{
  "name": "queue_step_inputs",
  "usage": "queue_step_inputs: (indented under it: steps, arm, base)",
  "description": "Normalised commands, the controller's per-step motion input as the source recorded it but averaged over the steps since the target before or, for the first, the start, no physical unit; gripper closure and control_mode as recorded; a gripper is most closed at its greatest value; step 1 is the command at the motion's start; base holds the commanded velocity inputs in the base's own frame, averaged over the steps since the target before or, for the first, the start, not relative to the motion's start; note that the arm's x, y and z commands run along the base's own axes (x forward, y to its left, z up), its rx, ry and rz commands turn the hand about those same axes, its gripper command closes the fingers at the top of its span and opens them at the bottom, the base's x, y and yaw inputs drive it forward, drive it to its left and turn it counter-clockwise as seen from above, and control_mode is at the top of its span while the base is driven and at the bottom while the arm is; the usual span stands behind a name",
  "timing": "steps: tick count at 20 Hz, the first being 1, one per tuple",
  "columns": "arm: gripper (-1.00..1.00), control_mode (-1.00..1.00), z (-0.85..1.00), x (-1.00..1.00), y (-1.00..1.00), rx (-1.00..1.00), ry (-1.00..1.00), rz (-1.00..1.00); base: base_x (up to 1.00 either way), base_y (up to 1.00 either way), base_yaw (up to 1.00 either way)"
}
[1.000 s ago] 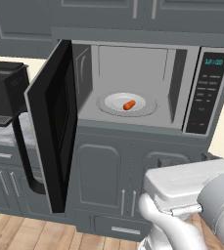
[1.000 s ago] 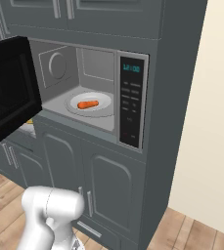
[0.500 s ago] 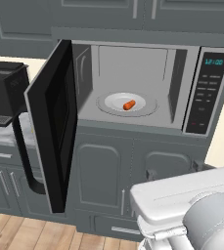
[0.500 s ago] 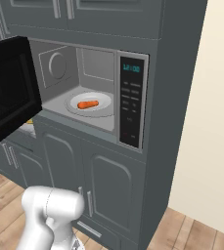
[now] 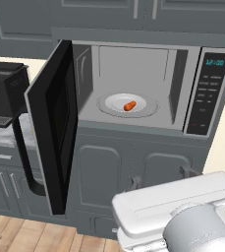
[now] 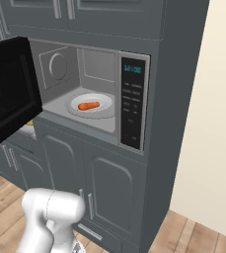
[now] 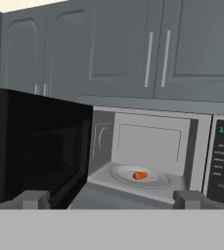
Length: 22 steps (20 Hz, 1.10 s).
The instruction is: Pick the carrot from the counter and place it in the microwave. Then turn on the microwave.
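The big grey cabinets (image 6: 183, 74) fill the wall, and the microwave (image 5: 133, 88) sits built into them. Its black door (image 5: 52, 128) hangs wide open to the left, with the dark bar handle (image 5: 25, 157) sticking out from it. The keypad (image 5: 207, 93) on the right side glows with small blue-green numbers. Off to the left a black coffee machine (image 5: 3, 93) stands on the counter (image 5: 6, 140). Inside the microwave lies a round white plate (image 5: 127, 105). The little orange carrot (image 5: 129, 105) rests on the middle of that plate. The gripper (image 7: 111, 199) is spread wide, one finger near each side of the hand view, and it holds nothing
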Motion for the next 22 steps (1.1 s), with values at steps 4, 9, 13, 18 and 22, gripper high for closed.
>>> queue_step_inputs:
  steps: [4, 9, 13, 18, 22]
  arm:
    - [-1.0, -1.0, 0.0, 0.0, 0.27, 0.0, 0.0, 0.0]
    - [-1.0, -1.0, 0.0, 0.01, 0.29, 0.0, 0.0, -0.01]
    - [-1.0, -1.0, 0.0, 0.01, 0.3, 0.0, 0.0, -0.04]
    - [-1.0, -1.0, 0.0, 0.06, 0.31, 0.0, 0.0, -0.06]
    - [-1.0, -1.0, 0.0, 0.07, 0.3, 0.0, 0.0, -0.08]
  base:
    - [0.0, 0.0, 0.0]
    - [0.0, 0.0, 0.0]
    - [0.0, 0.0, 0.0]
    - [0.0, 0.0, 0.0]
    - [0.0, 0.0, 0.0]
